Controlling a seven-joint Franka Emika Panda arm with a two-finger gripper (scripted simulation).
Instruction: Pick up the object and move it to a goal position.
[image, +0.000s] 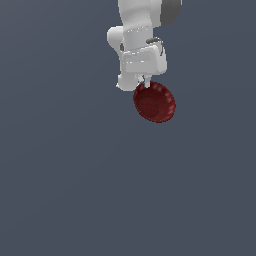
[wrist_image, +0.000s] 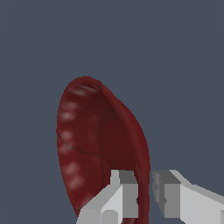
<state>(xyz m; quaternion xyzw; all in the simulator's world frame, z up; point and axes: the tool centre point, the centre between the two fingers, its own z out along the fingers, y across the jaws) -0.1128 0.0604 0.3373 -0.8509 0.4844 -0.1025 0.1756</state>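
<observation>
The dark red bowl with a ridged, scalloped rim hangs tilted on its edge below my white gripper in the upper middle of the exterior view. In the wrist view the bowl stands almost edge-on, its hollow side showing. My gripper is shut on the bowl's rim: one grey finger lies inside the bowl, the other finger is outside the rim. The bowl is lifted off the ground.
A plain dark grey-blue floor fills both views. No other objects, edges or goal marker show.
</observation>
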